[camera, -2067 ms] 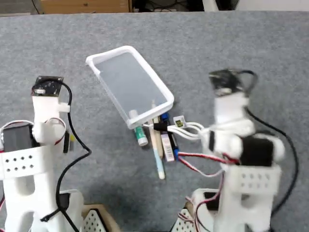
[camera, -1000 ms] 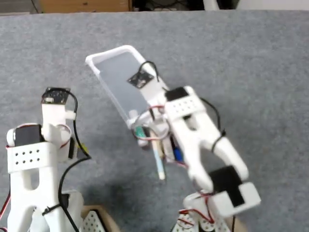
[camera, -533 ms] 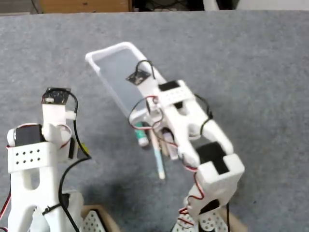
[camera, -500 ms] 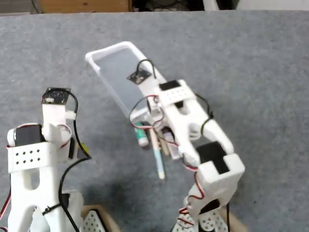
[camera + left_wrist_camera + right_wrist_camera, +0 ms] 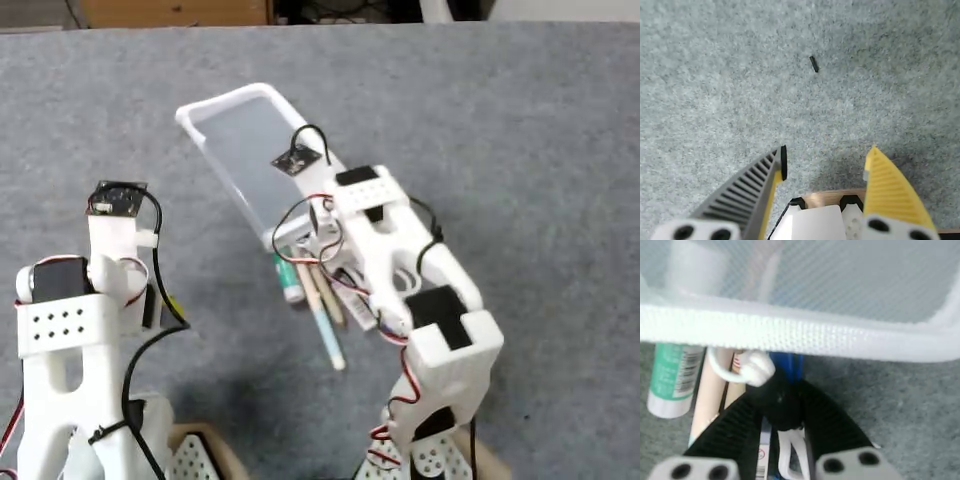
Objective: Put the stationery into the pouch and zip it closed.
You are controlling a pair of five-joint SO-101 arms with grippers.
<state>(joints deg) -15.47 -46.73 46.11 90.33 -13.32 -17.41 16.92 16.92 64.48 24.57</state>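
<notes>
Right gripper (image 5: 782,405) clenches a black piece (image 5: 781,402) at the pouch's (image 5: 245,160) open edge, over pens (image 5: 318,300) and a glue stick (image 5: 289,280). Left gripper (image 5: 825,165) hangs released near the table's (image 5: 520,150) left edge.

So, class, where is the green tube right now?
High view: the green tube lies at the pouch's near end, just left of the pens.

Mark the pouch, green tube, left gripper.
pouch (image 5: 240,140), high view, mesh panel.
green tube (image 5: 672,377), right wrist view, label.
left gripper (image 5: 827,156), left wrist view, midway between fingertips.
</notes>
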